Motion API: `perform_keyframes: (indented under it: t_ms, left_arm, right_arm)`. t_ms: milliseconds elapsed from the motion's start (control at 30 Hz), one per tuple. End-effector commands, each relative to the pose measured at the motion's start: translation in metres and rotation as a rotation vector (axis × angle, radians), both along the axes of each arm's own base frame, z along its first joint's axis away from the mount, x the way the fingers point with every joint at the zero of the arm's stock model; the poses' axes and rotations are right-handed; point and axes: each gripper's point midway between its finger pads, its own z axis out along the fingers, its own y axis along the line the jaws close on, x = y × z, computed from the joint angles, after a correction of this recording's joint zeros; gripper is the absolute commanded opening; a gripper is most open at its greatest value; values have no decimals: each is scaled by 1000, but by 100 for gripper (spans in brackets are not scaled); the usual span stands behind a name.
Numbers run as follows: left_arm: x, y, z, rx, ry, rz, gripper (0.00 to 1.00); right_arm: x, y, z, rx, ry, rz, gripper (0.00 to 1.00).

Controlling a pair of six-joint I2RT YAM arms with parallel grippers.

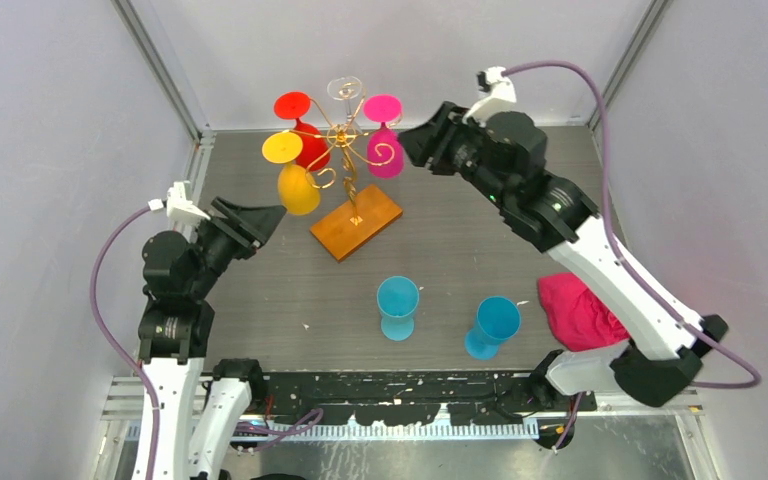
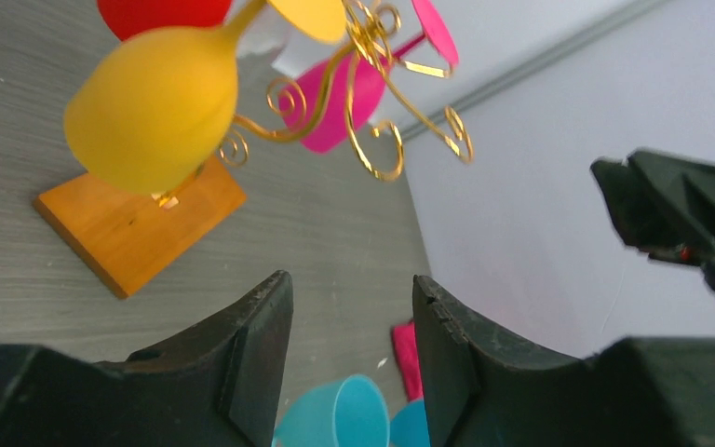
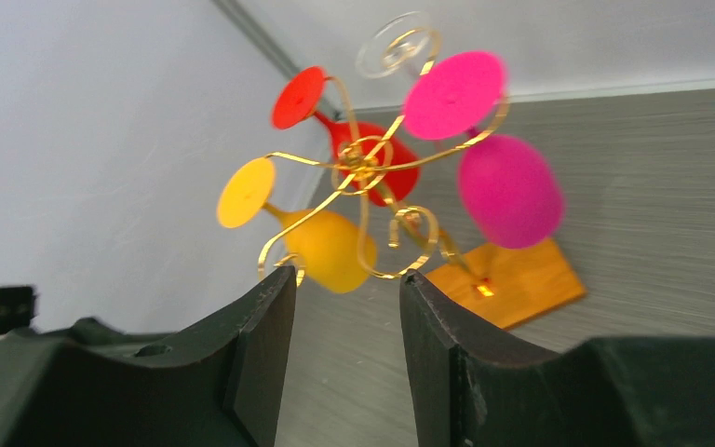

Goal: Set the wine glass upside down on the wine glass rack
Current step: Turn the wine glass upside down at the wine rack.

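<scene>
Left gripper (image 2: 352,289) & right gripper (image 3: 347,279) both released, empty: best take teal plastic wine glass (image 1: 398,303), 5 o'clock of gold-wire wood-base wine glass rack (image 1: 357,222), by stem, then invert.

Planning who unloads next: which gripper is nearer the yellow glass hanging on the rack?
Left. The left gripper is just beside the yellow glass; the right gripper is across the rack, next to the pink glass.

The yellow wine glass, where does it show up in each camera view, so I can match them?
Top external: the yellow wine glass hangs upside down, left of the rack, upper centre-left.
Left wrist: the glass fills the top left.
Right wrist: the glass sits left of centre.
Shared landmark: the orange wooden base, in all three.
</scene>
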Motion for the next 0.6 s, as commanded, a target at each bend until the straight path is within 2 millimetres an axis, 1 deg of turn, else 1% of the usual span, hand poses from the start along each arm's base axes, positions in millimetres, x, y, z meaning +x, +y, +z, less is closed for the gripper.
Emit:
perform_keyframes:
  t_ms: [0,67,133,267,300,400,467,500,567]
  left_arm:
    - [-31,-20,-15,124,-39,-173,51]
    - [-41,-23,-23,153,-35,-213,50]
    - [-50,-26,-32,183,-26,-247,50]
    - [-66,-29,-47,250,-9,-306,48]
    - [-76,-31,-58,290,-7,-347,48]
    - [-84,-31,-66,320,2,-366,48]
    - [-86,-27,-64,363,-18,-355,48]
    - [-86,-25,-57,379,-43,-345,49]
    - [-83,-24,-35,401,-107,-327,49]
  right_arm:
    - [-1,-65,-1,-111,-74,-238,52]
    - [-4,-81,-9,-132,-69,-288,52]
    - [-8,-92,-18,-142,-61,-319,52]
    - [-16,-105,-33,-150,-45,-356,52]
    - [-18,-114,-48,-163,-26,-386,53]
    - [-18,-119,-58,-182,-13,-407,53]
    - [-19,-123,-61,-190,-13,-423,53]
    - [-18,-124,-61,-190,-14,-428,54]
    - [-16,-124,-62,-199,-14,-438,54]
